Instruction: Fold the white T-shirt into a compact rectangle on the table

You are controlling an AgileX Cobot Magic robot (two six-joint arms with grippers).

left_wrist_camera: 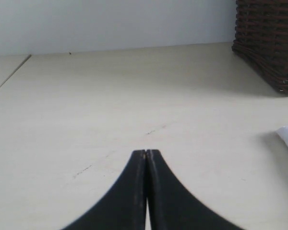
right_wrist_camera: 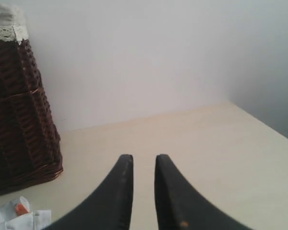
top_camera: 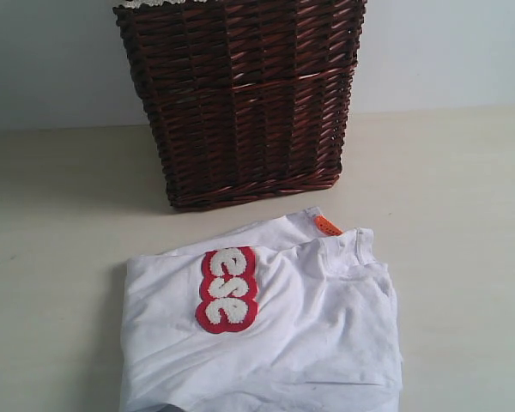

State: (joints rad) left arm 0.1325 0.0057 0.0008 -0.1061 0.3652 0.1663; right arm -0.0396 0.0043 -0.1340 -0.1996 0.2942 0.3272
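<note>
White T-shirt (top_camera: 309, 335) lies part-folded on the desk (top_camera: 60, 257), just before the basket (top_camera: 240, 103), collar toward it. My left end effector (left_wrist_camera: 147, 152) is closed, empty; my right end effector (right_wrist_camera: 144, 158) narrowly parted, empty. Shirt sits between them; I judge neither arm clearly nearer.

White T-shirt (top_camera: 326, 335) (red band (top_camera: 227, 290)), brown basket (top_camera: 240, 94).

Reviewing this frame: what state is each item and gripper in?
white T-shirt: roughly folded, lying on the table, orange tag showing.
wicker basket: upright behind the shirt.
left gripper: fingers shut, empty.
right gripper: fingers slightly apart, empty.
</note>
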